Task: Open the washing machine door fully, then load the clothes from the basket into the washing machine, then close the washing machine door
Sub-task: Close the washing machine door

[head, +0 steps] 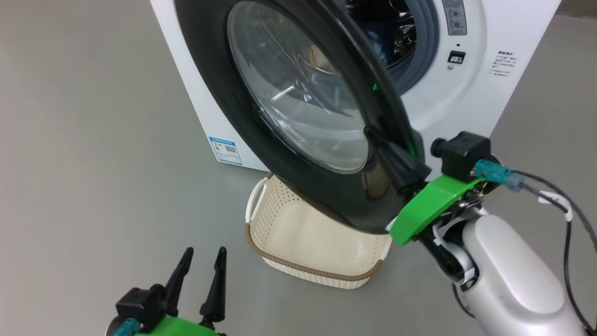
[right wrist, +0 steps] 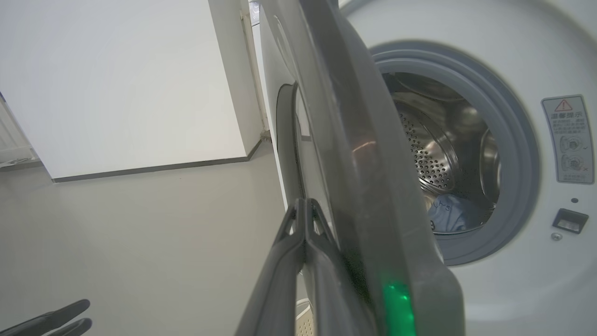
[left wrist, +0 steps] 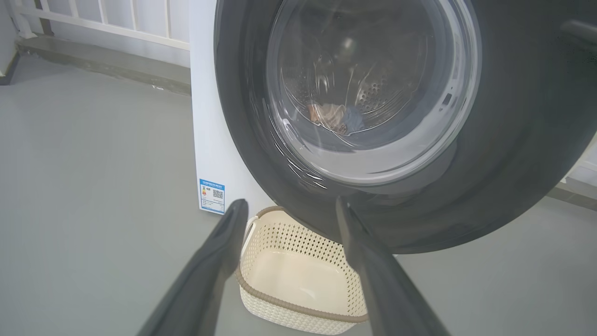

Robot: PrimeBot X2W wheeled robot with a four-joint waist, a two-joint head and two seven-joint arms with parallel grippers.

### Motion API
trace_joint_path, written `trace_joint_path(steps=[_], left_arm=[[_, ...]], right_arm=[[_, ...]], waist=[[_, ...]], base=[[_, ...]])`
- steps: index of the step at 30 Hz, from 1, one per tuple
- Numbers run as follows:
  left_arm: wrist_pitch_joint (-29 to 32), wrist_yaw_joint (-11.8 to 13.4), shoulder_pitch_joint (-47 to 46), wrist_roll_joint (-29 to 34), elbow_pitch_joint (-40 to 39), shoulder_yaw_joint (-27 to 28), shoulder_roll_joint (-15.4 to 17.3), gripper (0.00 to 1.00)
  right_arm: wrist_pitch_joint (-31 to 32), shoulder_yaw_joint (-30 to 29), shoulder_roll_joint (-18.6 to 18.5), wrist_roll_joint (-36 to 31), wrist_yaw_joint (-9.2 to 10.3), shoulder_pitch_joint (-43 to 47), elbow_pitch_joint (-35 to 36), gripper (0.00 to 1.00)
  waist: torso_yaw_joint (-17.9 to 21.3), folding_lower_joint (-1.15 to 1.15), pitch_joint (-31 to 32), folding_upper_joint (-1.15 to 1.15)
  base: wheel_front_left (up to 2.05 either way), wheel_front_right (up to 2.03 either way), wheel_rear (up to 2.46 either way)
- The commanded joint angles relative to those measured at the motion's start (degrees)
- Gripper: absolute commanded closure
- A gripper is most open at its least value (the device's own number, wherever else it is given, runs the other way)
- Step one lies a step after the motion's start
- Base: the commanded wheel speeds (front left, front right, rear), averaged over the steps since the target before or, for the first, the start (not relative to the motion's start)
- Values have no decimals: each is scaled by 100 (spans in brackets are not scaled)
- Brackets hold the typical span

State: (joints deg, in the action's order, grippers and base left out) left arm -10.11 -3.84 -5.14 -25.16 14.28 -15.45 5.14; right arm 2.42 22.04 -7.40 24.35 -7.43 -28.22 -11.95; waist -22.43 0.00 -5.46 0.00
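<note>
The washing machine [head: 466,102] stands with its door [head: 354,200] swung partway out, black rim and glass bowl towards me. My right gripper [head: 373,135] is shut, and its fingers [right wrist: 305,201] lie flat against the door's outer face near the free edge, gripping nothing. The clothes [right wrist: 447,214] lie inside the steel drum and show through the glass [left wrist: 336,119]. Below the door sits the basket [head: 280,196], with nothing in it. My left gripper [head: 205,252] hangs open at the lower left, near the basket [left wrist: 298,238] and short of it.
Grey floor surrounds the machine. The door overhangs the basket's back half. A blue label sticker [head: 226,150] marks the machine's lower left front. A white railing [left wrist: 116,28] runs behind on the left. My right arm's cable [head: 555,200] loops out to the right.
</note>
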Motion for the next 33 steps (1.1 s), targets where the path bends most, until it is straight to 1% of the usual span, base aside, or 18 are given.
trace_joint_path(steps=[1, 7, 15, 21, 33], left_arm=[[-65, -7, -269, -25, -73, 140, 18, 0], [-99, 0, -295, -42, -46, 103, 4, 0], [-159, 3, -434, -71, 6, -1, -46, 0], [-255, -27, -591, -134, 91, -165, -124, 0], [-425, -49, -858, -302, 378, -461, -206, 0]], right_arm=[[-50, -118, -35, 31, -6, -257, 24, 100], [-67, -379, -127, -4, -6, -468, -200, 100], [-28, -571, -258, -35, -6, -1076, -720, 100], [-70, -775, -395, -67, -6, -1586, -1185, 100], [-327, -1100, -669, -113, -6, -2538, -2368, 100]], waist=[[4, 0, -36, 0], [22, 0, -110, 0], [-39, 0, -345, 0], [-215, 0, -545, 0], [-678, 0, -791, 0]], base=[[0, 0, 0], [0, 0, 0], [0, 0, 0], [0, 0, 0], [0, 0, 0]])
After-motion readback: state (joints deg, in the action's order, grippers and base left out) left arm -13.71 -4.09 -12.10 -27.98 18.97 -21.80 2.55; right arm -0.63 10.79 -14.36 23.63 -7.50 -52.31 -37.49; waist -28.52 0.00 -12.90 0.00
